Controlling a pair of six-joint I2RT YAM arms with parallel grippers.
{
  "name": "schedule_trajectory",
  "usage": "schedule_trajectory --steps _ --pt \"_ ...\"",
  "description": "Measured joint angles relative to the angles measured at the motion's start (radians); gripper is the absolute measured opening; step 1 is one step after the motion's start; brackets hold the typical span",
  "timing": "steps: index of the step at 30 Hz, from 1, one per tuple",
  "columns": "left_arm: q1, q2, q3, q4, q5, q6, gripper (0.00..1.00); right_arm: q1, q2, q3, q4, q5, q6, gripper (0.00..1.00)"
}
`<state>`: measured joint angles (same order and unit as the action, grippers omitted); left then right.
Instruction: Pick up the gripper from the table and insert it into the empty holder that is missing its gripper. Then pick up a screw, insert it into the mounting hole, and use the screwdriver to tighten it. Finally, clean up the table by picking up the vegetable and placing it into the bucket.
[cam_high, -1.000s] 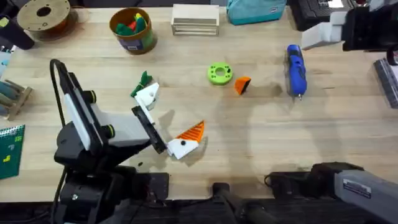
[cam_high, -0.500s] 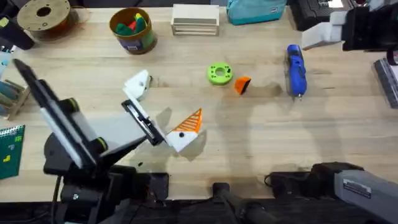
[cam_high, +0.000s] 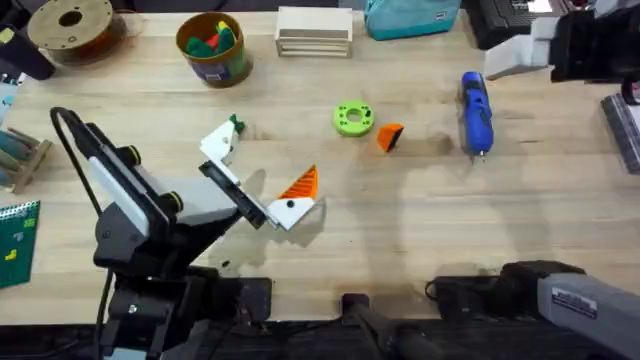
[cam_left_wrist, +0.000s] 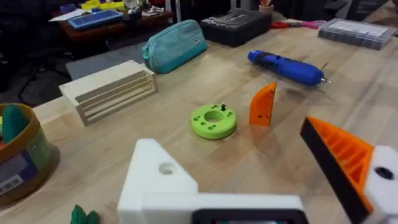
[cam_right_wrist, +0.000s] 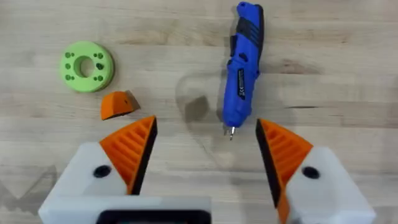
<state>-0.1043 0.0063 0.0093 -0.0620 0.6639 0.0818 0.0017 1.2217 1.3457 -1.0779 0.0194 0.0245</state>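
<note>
The left gripper (cam_high: 255, 175) sits low over the table with its jaws spread wide and nothing between them. One finger is the bare white holder (cam_high: 218, 144), a plain triangular base with an open mounting hole; the other carries an orange ribbed pad (cam_high: 300, 185) on its white base. Right beside the holder's tip lies the green toy vegetable (cam_high: 235, 123), just touching or nearly touching it. Beyond the open jaws, a little farther out, the bright green disc (cam_high: 352, 118) lies flat with a small dark screw (cam_left_wrist: 223, 107) standing in it, and the loose orange gripper (cam_high: 389, 136) stands on edge just beside the disc. Farther out again is the blue screwdriver (cam_high: 476, 112), lying on its side, well apart from the left gripper. The bucket (cam_high: 213, 46), with toy pieces inside, stands at the far edge, off the holder's side.

The right gripper (cam_right_wrist: 205, 155) hangs high above the table, jaws wide open and empty, both orange pads in place, with the screwdriver's bit pointing into the gap below it.
</note>
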Motion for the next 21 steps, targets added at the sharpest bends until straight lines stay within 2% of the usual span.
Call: schedule_trajectory --steps 8,11,18,21 --pt "0.0 0.0 0.0 0.0 -0.003 0.0 0.995 0.006 0.019 -0.009 0.001 -0.124 0.06 0.946" --pt "0.0 0.0 0.0 0.0 -0.003 0.0 0.995 0.049 0.052 -0.042 0.004 -0.141 0.08 0.946" --pt "0.0 0.0 0.0 0.0 -0.003 0.0 0.995 0.289 0.147 -0.067 0.13 -0.105 0.076 0.947" --pt "0.0 0.0 0.0 0.0 -0.003 0.0 0.995 0.387 0.175 -0.067 0.153 -0.094 0.05 0.983"
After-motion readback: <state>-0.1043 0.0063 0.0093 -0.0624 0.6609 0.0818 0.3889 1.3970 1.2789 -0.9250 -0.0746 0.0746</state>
